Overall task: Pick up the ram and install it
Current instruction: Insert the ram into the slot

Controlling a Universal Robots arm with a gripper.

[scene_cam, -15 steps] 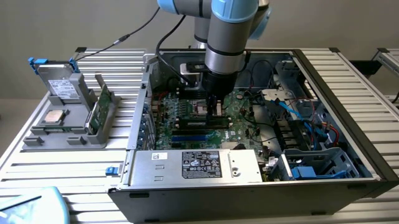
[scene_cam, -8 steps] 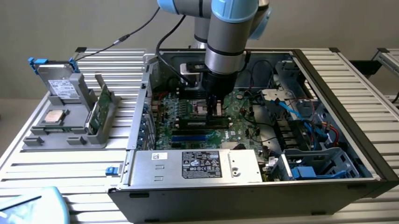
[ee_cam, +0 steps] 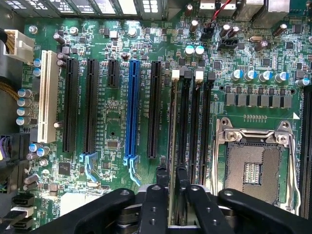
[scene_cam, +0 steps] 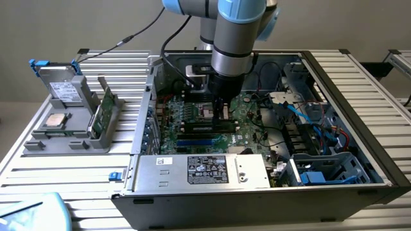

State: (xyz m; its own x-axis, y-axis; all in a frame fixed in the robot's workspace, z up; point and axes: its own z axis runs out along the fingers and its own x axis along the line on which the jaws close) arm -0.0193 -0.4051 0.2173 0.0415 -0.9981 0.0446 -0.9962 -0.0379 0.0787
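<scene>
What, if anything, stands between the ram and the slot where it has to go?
Nothing visible does. The ram appears to stand edge-on in its slot on the motherboard, directly under the hand.

Hand [ee_cam: 171,178] is done in plain black. The motherboard [ee_cam: 112,161] under it is seen as deep green, dotted with silver-topped capacitors. One bright blue slot [ee_cam: 131,109] is spotted just beside the hand among black ones, with a cream-white slot [ee_cam: 46,95] further off. The arm [scene_cam: 231,48] is finished in grey with pale blue caps. The desk [scene_cam: 64,168] is ribbed silver.
</scene>
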